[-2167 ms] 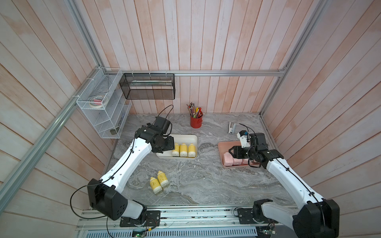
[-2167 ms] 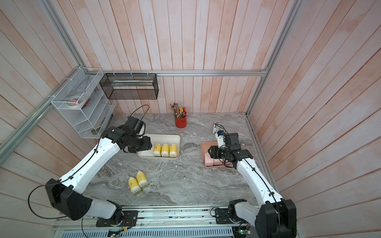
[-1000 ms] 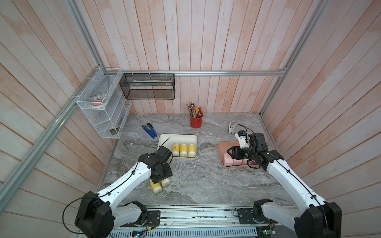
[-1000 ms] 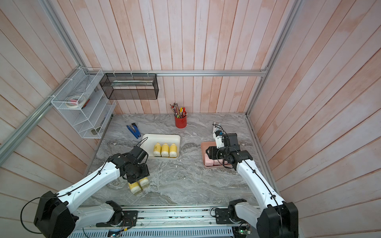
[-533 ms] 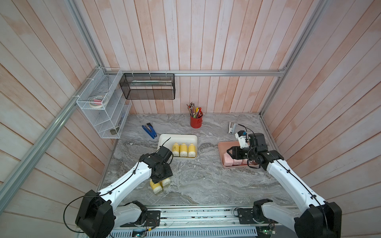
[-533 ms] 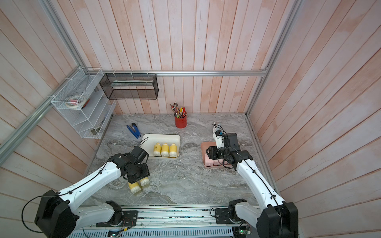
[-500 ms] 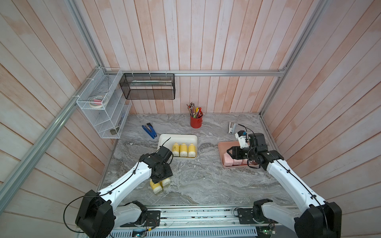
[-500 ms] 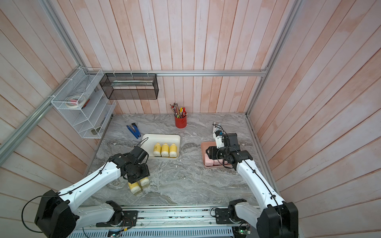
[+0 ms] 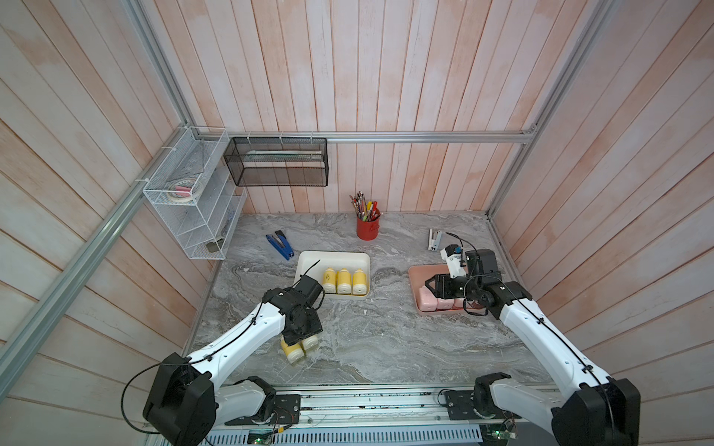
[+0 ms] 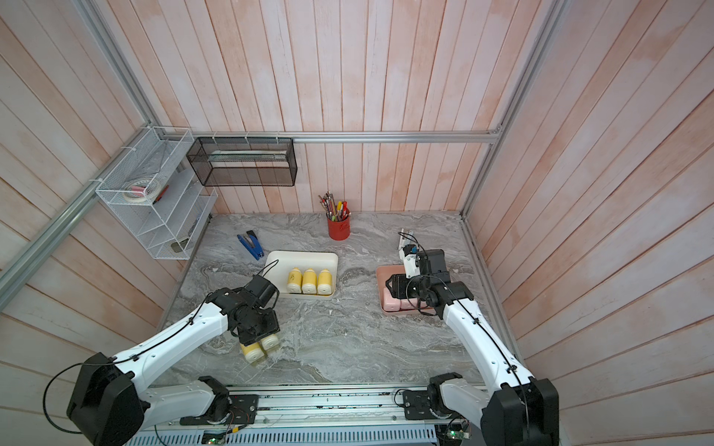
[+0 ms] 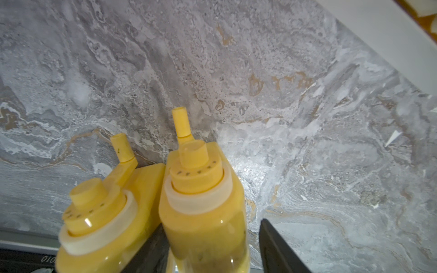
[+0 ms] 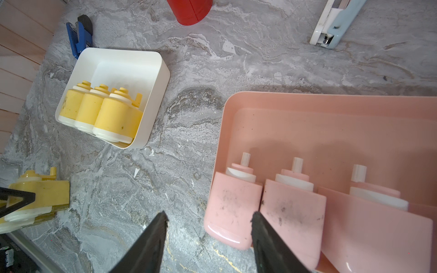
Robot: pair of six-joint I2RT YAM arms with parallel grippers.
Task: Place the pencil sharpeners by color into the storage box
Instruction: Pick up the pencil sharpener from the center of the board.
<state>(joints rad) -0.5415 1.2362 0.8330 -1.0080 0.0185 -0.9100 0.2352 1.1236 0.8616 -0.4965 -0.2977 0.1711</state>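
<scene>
while three yellow sharpeners (image 9: pixel 344 281) occupy white box (image 9: pixel 332 255), pink ones (image 12: pixel 233 208) pink tray (image 12: pixel 331 113), left gripper (image 11: pixel 208 234) and right gripper (image 12: pixel 208 219) gape.

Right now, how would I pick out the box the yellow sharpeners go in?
Find the red pencil cup near the back wall of the marble table. Just in front of it sits a white box; unlike the pink tray nearby, it holds three yellow sharpeners in a row.
</scene>
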